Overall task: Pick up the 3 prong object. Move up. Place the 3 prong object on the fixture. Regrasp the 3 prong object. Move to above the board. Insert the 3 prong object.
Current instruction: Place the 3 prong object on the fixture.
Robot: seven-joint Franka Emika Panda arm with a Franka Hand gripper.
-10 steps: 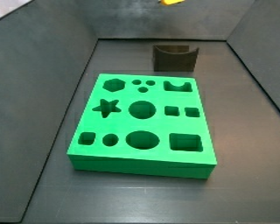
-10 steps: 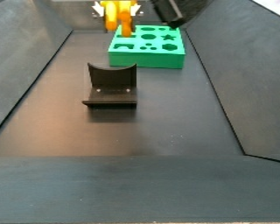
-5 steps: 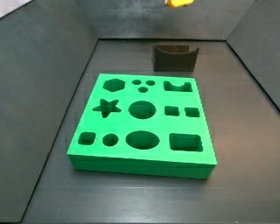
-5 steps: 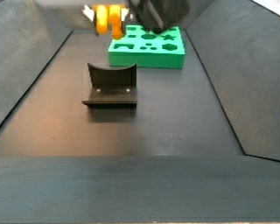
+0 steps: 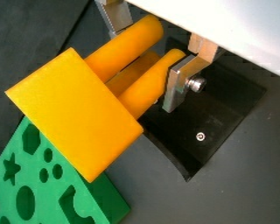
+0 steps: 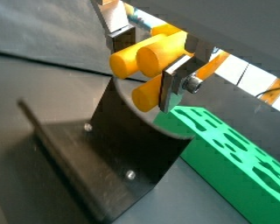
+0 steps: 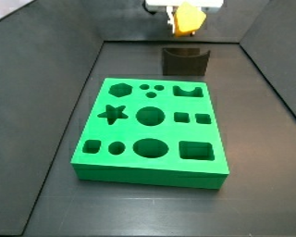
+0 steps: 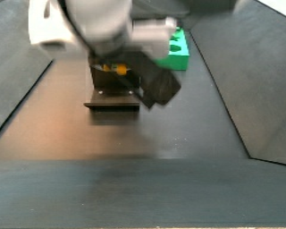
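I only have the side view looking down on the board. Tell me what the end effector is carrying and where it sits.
Observer: The end effector grips the 3 prong object by its prongs, shown in a wrist view.
Operator: Say where the fixture is.
Observer: In a wrist view the fixture sits just under the piece, its curved notch facing the prongs.
Operator: Report whether the piece is down.
Observer: I cannot tell; in a side view the arm hides the fixture top.
Operator: Give me the board.
Observer: The board lies beside the fixture, nothing inserted in the holes that show.
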